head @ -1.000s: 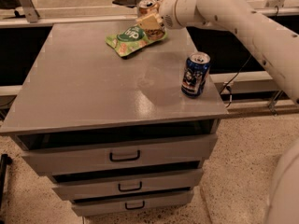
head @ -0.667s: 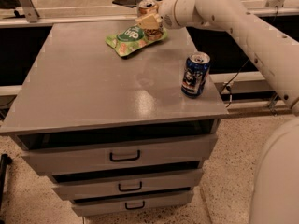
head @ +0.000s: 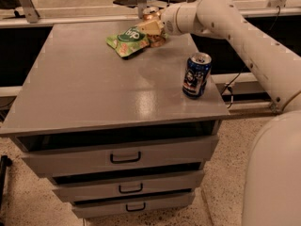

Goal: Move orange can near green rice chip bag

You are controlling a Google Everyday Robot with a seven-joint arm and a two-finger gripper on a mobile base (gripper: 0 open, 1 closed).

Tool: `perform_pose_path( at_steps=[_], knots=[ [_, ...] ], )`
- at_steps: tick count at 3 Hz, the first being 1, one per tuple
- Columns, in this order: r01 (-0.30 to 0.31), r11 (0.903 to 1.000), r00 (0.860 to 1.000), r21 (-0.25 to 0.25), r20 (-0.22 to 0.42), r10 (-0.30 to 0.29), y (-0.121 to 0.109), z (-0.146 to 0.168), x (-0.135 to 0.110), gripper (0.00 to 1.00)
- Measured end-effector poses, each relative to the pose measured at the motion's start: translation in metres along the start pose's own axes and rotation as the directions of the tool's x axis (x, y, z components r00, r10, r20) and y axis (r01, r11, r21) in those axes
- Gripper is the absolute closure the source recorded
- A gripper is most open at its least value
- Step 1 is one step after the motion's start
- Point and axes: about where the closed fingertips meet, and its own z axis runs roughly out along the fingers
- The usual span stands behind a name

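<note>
The green rice chip bag (head: 127, 40) lies flat at the far middle of the grey table top (head: 94, 88). The orange can (head: 151, 14) stands upright at the bag's right edge, near the table's far edge, with its silver top showing. My gripper (head: 151, 28) reaches in from the right and is open around the orange can. Its pale fingers (head: 146, 26) cover most of the can's body. The can's base is hidden, so I cannot tell whether it rests on the table.
A dark blue can (head: 196, 75) with white graphics stands near the table's right edge, under my arm (head: 244, 36). Below the table top are drawers (head: 124, 157) with dark handles. A rail and black panels run behind the table.
The orange can is lower and my gripper has opened. My gripper stays at the orange can beside the bag, perhaps a touch lower. The blue can and the bag have not moved.
</note>
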Motion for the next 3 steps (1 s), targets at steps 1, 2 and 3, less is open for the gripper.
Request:
perform_pose_path(
  at_steps=[1, 2, 3],
  knots=[
    [-0.025, 0.9997, 1.0, -0.003, 0.006, 0.025, 0.0, 0.005, 0.008, 0.0],
    [-0.047, 0.9989, 0.999, -0.007, 0.007, 0.047, 0.002, 0.007, 0.015, 0.0],
    [-0.059, 0.9982, 0.998, -0.006, 0.01, 0.059, 0.004, 0.004, 0.019, 0.0]
  ],
)
